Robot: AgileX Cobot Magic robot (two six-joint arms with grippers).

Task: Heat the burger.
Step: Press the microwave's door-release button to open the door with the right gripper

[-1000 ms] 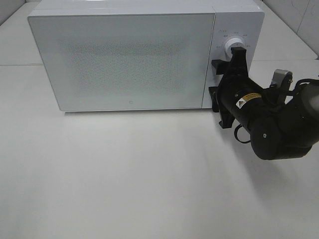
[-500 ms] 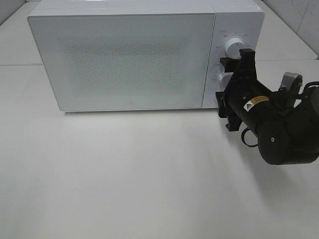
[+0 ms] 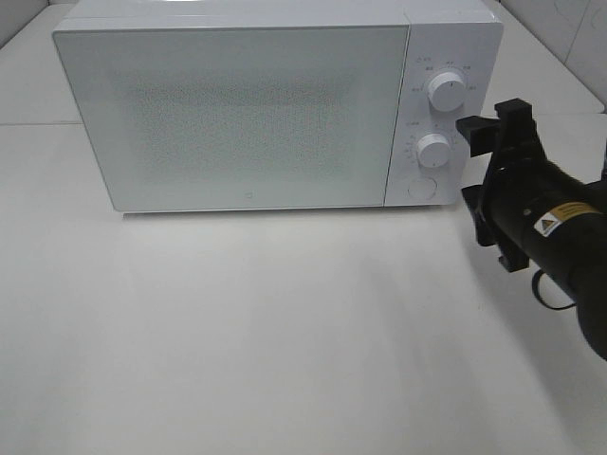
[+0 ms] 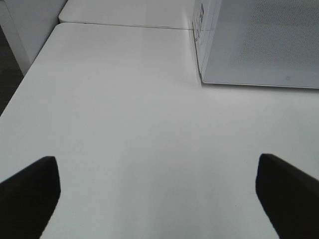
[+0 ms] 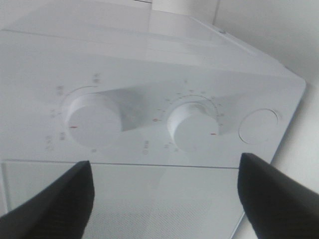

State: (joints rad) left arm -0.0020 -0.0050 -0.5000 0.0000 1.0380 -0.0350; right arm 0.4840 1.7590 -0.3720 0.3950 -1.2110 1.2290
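Our right tool [image 3: 471,161] gapes empty near the microwave [image 3: 237,114] and its lower dial [image 3: 433,150]; our left tool [image 4: 159,191] hangs open over the surface [image 4: 124,124].

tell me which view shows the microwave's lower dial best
The right wrist view: the lower dial sits close up, its red mark and scale ticks visible. The exterior high view shows it small. The left wrist view shows only the microwave door, no dial.

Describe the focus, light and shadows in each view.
Exterior high: even soft light, microwave sharp, faint shadow on the table below its door. Left wrist: left pincer dark and soft-edged. Right wrist: slightly soft throughout, lower dial casting a faint shadow, right pincer blurred.
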